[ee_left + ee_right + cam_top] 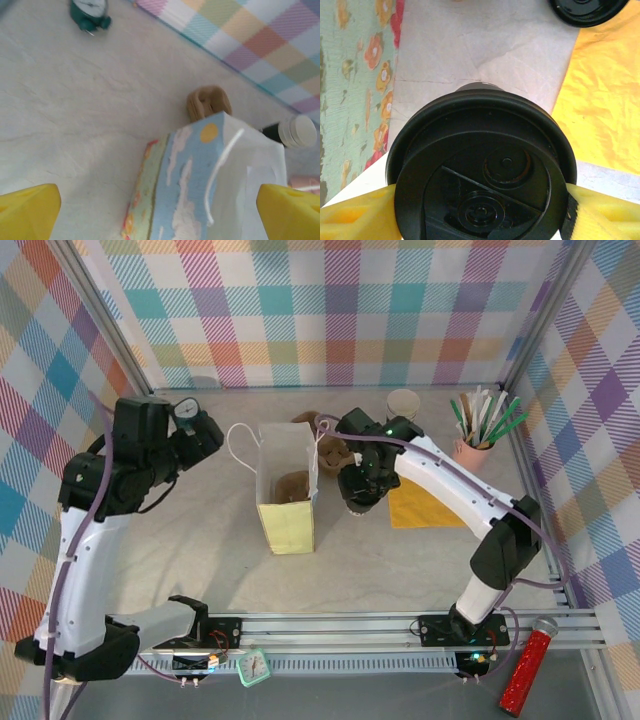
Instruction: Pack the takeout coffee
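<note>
The takeout coffee (485, 170), a black cup with a glossy black lid, sits between the yellow fingers of my right gripper (480, 215), which press on both sides of the lid. From above, the right gripper (360, 490) and the takeout coffee (360, 504) are just right of the open paper bag (287, 490). The floral side of the paper bag (355, 75) is close on the left of the cup. My left gripper (205, 430) is open, up and to the left of the bag. Its wrist camera looks down on the paper bag (200, 185) between the wide-apart fingers of the left gripper (160, 212).
A brown pulp carrier (330, 450) lies behind the bag, and something brown sits inside the bag. A yellow napkin (425, 505) is right of the cup, with a second black lid (587, 10) by it. A lidded cup (404, 403) and a pink holder of utensils (480, 425) stand at the back right.
</note>
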`<action>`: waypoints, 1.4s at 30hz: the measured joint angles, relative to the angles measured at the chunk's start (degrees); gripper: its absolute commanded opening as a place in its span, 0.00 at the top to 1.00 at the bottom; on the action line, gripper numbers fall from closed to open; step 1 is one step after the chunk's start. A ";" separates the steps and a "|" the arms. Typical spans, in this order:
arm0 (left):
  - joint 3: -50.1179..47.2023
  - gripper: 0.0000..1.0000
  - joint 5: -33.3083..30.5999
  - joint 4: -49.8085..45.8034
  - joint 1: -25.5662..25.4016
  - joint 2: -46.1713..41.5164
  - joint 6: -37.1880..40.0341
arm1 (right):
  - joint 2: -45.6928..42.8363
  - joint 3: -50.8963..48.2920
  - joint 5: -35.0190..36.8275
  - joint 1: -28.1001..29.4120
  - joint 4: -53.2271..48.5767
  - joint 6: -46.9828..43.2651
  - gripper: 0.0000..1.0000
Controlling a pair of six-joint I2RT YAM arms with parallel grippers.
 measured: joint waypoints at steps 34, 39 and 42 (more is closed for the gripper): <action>-59.54 0.36 23.32 37.90 -1.14 3.80 -14.08 | -6.25 1.75 -1.25 -3.48 -4.00 -1.77 0.25; -60.87 0.36 24.70 42.69 -6.29 6.01 -16.68 | -6.27 1.75 -1.27 -3.48 -4.02 -1.75 0.25; -61.42 0.36 25.20 45.70 -8.09 7.85 -18.27 | -6.34 1.75 -1.27 -3.48 -4.02 -1.77 0.25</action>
